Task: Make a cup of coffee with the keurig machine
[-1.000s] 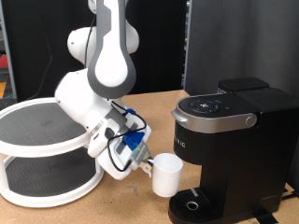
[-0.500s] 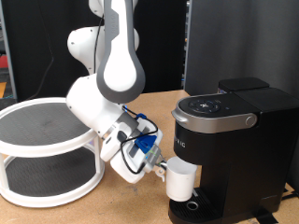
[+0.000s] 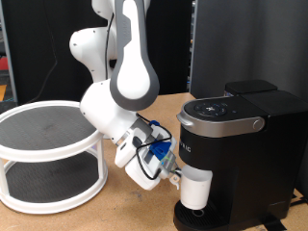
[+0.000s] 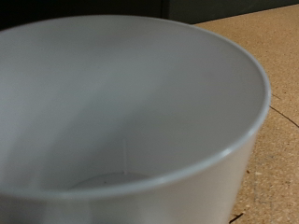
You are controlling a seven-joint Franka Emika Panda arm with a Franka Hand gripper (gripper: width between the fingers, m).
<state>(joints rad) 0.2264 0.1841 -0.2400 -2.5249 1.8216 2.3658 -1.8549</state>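
Observation:
The white cup (image 3: 196, 188) stands upright under the spout of the black keurig machine (image 3: 241, 144), over the round drip tray (image 3: 197, 214) at its base. My gripper (image 3: 174, 177) is at the cup's side facing the exterior view's left, shut on it near its handle. The machine's silver-rimmed lid (image 3: 223, 114) is down. In the wrist view the cup (image 4: 121, 103) fills almost the whole picture, its inside looks empty, and no fingers show there.
A white two-tier round rack (image 3: 43, 154) with dark grey shelves stands at the exterior view's left. The white arm (image 3: 120, 96) leans from the back down to the machine. A black panel (image 3: 241, 43) rises behind the machine. The table (image 3: 115, 212) is wooden.
My gripper carried the cup to the exterior view's right and a little down, from the open table in front of the machine to the spot under its spout.

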